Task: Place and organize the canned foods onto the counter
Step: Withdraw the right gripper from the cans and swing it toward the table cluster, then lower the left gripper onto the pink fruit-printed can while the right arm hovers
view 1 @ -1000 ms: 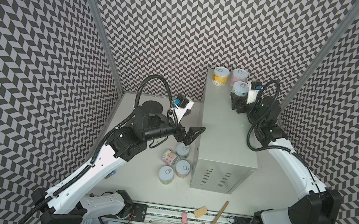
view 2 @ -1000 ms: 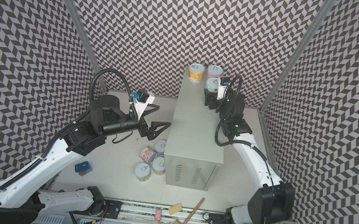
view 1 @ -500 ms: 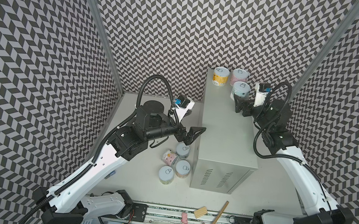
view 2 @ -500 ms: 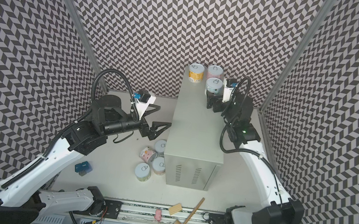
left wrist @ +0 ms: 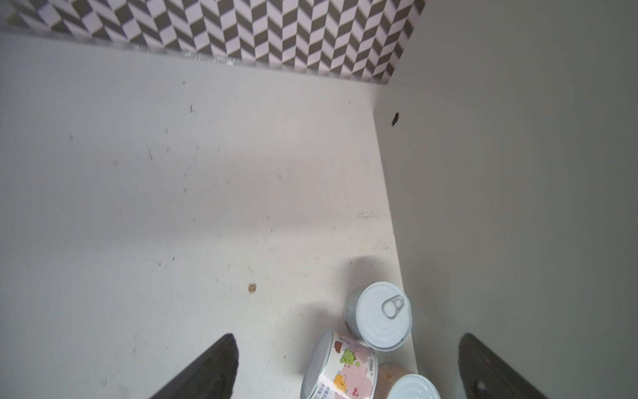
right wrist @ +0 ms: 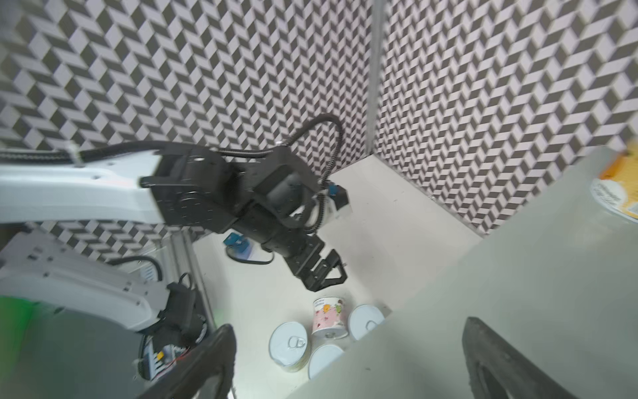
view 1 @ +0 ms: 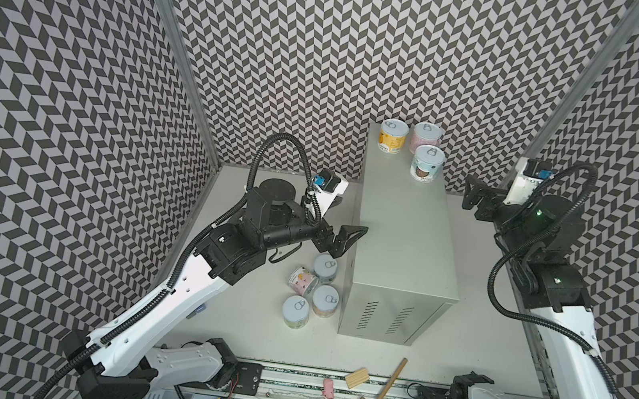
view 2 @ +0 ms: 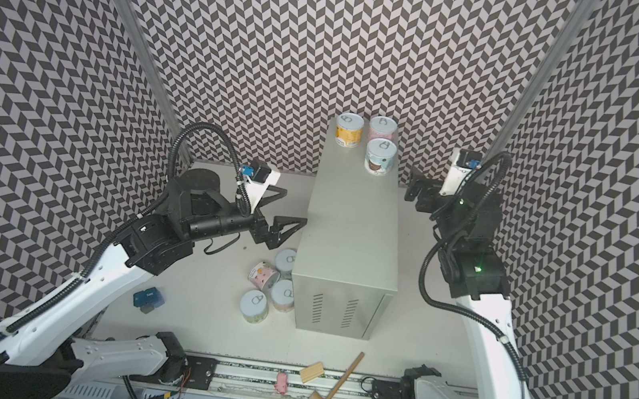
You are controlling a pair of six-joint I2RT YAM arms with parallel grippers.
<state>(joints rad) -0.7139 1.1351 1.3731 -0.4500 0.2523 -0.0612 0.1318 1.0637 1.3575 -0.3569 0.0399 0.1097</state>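
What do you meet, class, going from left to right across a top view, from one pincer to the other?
The left pincer, yellow can, light blue can, right pincer. The pink can is omitted: it overlaps the light blue one.

Overhead stereo pair, wrist views share cans (left wrist: 379,316)

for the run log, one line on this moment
counter: yellow can, pink can, blue can | left gripper: open, empty | right gripper: open, empty
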